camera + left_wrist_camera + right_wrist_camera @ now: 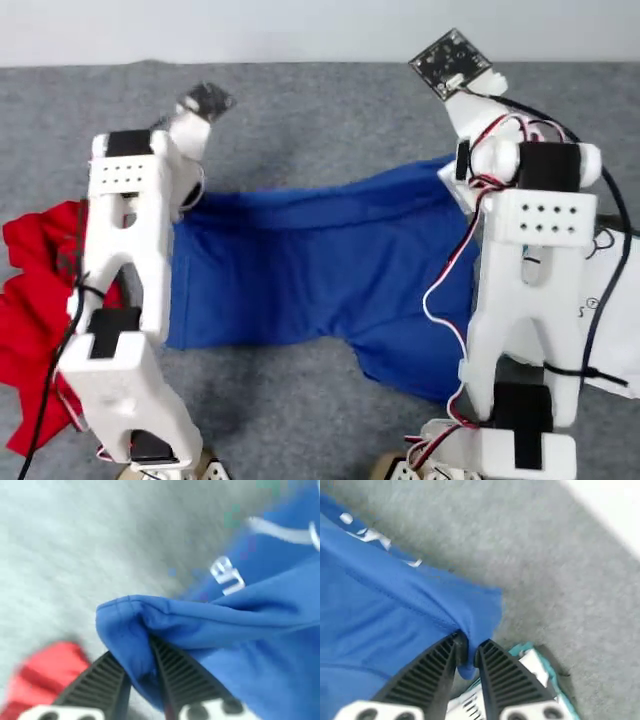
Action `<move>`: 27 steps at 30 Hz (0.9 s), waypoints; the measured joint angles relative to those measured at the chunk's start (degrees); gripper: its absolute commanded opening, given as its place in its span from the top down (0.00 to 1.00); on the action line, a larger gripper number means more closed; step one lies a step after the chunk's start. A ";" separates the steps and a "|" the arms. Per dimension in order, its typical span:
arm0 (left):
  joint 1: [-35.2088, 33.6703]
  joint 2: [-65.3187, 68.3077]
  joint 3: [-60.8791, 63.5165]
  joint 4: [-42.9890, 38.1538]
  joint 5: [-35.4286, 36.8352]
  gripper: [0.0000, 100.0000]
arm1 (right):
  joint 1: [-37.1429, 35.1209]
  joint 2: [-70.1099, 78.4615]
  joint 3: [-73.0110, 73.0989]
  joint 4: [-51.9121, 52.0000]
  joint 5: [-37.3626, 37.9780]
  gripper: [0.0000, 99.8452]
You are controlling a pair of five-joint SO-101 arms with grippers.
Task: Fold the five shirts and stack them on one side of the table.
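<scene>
STEP: fold | blue shirt (320,270) lay spread across the table (330,110) | left gripper (134,650) jaws clamped on one hem corner | right gripper (469,642) jaws clamped on the opposite corner | ADVICE: raise both corners evenly, hold cloth taut, lay the fold square.

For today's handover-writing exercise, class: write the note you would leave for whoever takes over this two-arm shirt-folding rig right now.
Left gripper: shut on a bunched corner of the blue shirt, close to the red shirt.
Right gripper: shut on the blue shirt's opposite edge, beside a white garment.
The blue shirt lies spread between the arms on the grey table; the red shirt is crumpled.
Done: blue shirt gripped at both ends.
Left: fold the blue shirt, fold the others, stack them on one side.
</scene>
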State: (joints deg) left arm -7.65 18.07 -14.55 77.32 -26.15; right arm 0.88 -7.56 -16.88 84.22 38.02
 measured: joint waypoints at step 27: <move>-0.09 5.89 6.86 19.52 -2.29 1.00 | 0.00 -4.13 10.20 16.44 0.00 0.99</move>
State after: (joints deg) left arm -7.74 23.96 -7.69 96.84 -28.44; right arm 0.88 -11.69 -6.68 100.66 38.02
